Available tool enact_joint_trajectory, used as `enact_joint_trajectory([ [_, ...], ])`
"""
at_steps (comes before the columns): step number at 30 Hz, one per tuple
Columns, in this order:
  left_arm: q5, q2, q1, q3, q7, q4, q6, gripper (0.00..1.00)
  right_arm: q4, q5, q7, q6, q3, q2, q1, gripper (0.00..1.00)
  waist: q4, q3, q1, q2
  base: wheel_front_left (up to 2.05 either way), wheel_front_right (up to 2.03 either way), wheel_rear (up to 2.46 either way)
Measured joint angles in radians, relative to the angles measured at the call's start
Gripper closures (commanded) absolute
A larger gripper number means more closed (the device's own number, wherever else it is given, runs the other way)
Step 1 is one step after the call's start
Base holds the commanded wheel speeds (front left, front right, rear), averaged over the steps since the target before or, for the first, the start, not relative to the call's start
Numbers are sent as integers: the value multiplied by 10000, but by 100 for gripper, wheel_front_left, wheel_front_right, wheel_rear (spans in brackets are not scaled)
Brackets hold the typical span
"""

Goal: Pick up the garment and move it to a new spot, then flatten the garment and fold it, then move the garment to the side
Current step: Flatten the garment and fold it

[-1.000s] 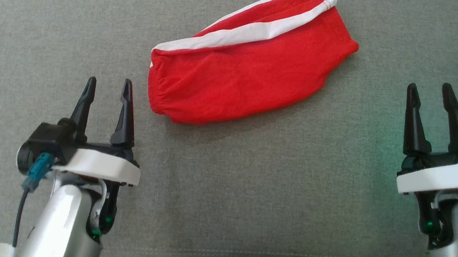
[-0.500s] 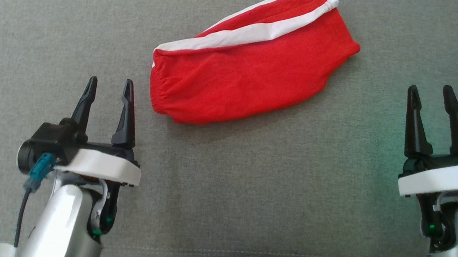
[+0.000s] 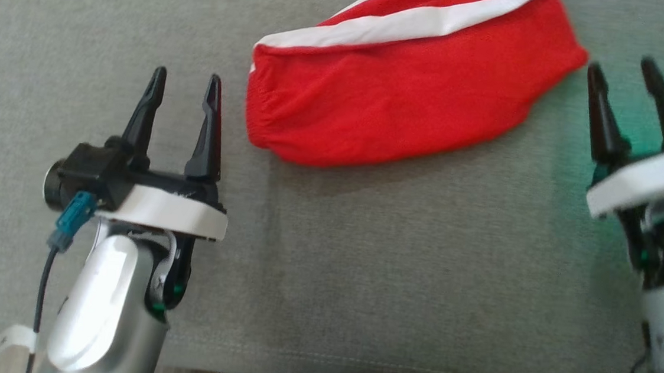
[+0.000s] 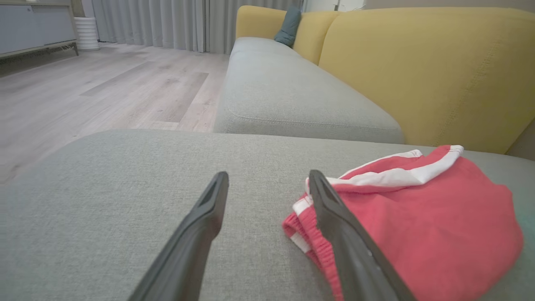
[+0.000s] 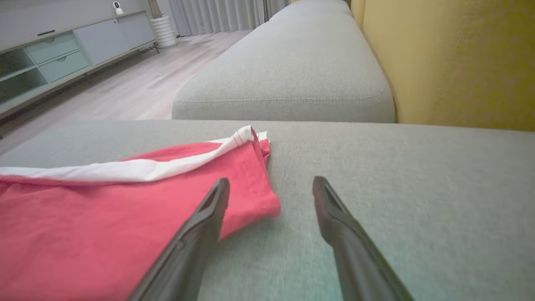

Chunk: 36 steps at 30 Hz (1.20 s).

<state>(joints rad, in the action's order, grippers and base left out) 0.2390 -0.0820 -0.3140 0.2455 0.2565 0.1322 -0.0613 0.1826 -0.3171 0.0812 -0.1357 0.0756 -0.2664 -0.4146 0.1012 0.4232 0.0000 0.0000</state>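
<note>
On the seat cushion (image 3: 361, 272), where is the garment (image 3: 399, 91)? (SUPERVISOR)

It lies toward the far edge, on the side of the other grey seat, as one compact red bundle with a white stripe along its far side. It sits between my two grippers; nothing lifts it. (OPERATOR)

State of the jaws? (SUPERVISOR)

Both sets stand fully apart and carry nothing. The left gripper (image 3: 187, 74) hovers just beside the waistband (image 4: 311, 246) end. The right gripper (image 3: 622, 64) stands just off the opposite, rounded end. In the right wrist view one finger overlaps the garment's corner; I cannot tell whether it touches the cloth. (OPERATOR)

Why that arrangement? (SUPERVISOR)

I judge it a bracketing stance. One gripper per end lets me take both ends together, so the bundle would travel level. The fingers point toward the far edge, low over the cushion, so a short advance puts cloth between them. (OPERATOR)

Step in hand? (SUPERVISOR)

The garment looks already doubled over, so I read this as the approach for the transfer to the side. Caution: the cushion is soft and the knit limp. A pinch on the top layer alone may peel the fold open. Take all layers at each end. (OPERATOR)
</note>
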Motion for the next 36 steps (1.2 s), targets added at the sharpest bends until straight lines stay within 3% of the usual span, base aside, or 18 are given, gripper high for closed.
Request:
enact_joint_trajectory([
  [9, -2, 261, -306, 23, 0, 77, 178, 0, 2307, -146, 1254, 0, 545, -297, -1773, 0, 698, 463, 0, 0, 0, 0, 0],
  [14, -8, 324, -306, 6, 0, 153, 190, 0, 2976, -416, 1954, 0, 702, -259, -2349, 0, 810, 467, 0, 0, 0, 0, 0],
  [17, -90, 360, -306, 0, 0, 190, 267, 0, 3227, -771, 2286, 0, 763, -151, -2654, 81, 800, 448, 0, 0, 0, 0, 0],
  [18, -90, 372, -306, -4, 0, 190, 268, 0, 3300, -899, 2343, 0, 784, -98, -2714, 100, 790, 447, 0, 0, 0, 0, 0],
  [28, -188, 418, -305, -25, 0, 199, 274, 0, 3676, -1407, 1996, 0, 1005, 54, -2838, 100, 718, 322, 0, 0, 0, 0, 0],
  [36, -284, 439, -195, -203, 0, 196, 274, 0, 2569, -1511, 924, 0, 587, 364, -980, 100, 405, 64, 0, 0, 0, 0, 0],
])
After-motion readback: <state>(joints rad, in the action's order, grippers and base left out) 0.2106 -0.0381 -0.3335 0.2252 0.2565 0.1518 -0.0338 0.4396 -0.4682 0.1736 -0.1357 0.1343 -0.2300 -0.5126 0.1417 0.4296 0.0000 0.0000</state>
